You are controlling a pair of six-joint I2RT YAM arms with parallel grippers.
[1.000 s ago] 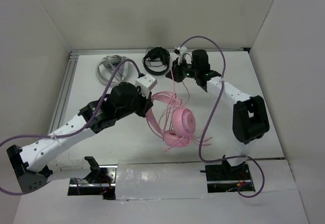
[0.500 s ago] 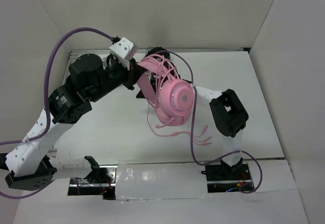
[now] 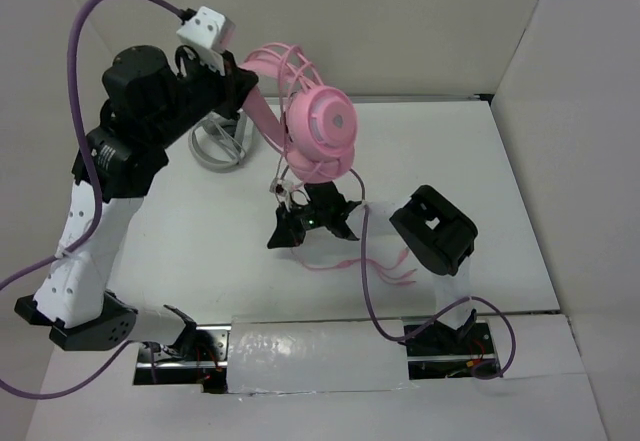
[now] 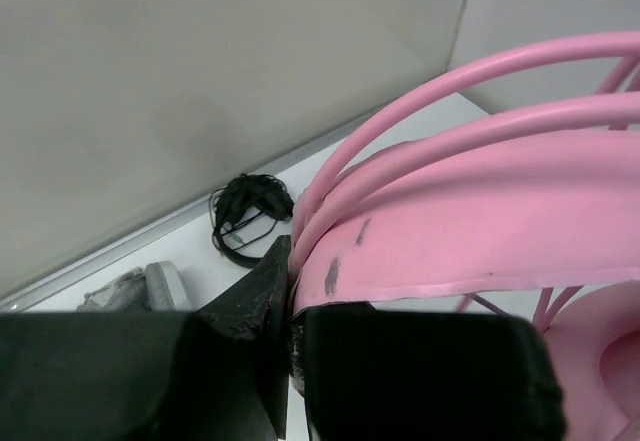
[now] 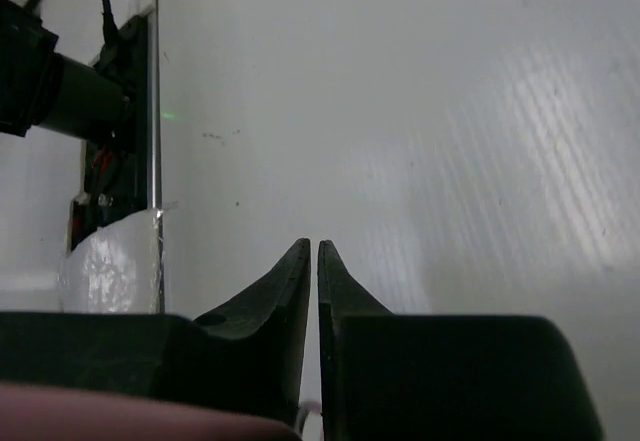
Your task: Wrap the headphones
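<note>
Overhead and wrist views of a two-arm bench with three sets of headphones.

**Task object.** The one set of pink headphones hangs in the air above the far left-centre of the table. It is carried by its headband. One round earcup faces the overhead camera, with a second pink rounded part just below it. The thin pink cable hangs down from the set, and its loose strands lie on the table near the right arm's elbow.

**Left arm.** The left gripper is clamped on the pink headband, as the left wrist view shows, with a black finger pressed against each side of the band.

**Right arm.** The right gripper is low over the table, below the hanging headphones and nearer the front edge. Its two fingers are together, with only a narrow slit between the tips. The cable runs through that slit.

**Other objects.** One set of grey-white headphones lies at the far left, partly hidden by the left arm. One set of black headphones lies by the far wall.
</note>
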